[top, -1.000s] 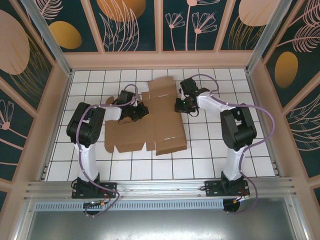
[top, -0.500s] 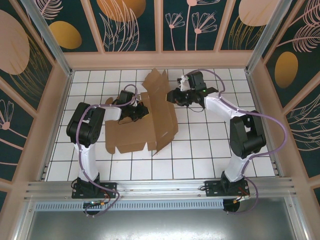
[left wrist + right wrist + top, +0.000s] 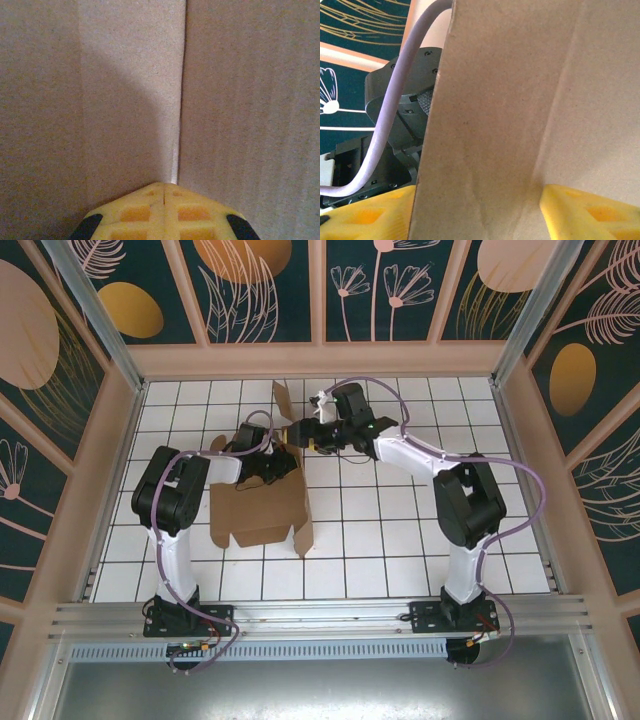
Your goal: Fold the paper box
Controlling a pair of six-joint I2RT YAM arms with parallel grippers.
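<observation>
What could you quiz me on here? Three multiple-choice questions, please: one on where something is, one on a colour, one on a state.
1. Where does the paper box lie on the table?
A. Left of the middle, by the left arm
B. In the far right corner
C. On the near metal rail

2. What colour are the fingers of the left gripper?
A. Red
B. Yellow
C. Blue

3. How does the box's right side stand?
A. Flat on the table
B. Torn off
C. Raised up off the table

Answers:
1 A: the top view shows the cardboard beside that arm.
2 B: the left wrist view shows yellow pads.
3 C: the right gripper reaches across to the raised side, a finger on either side of it.
</observation>
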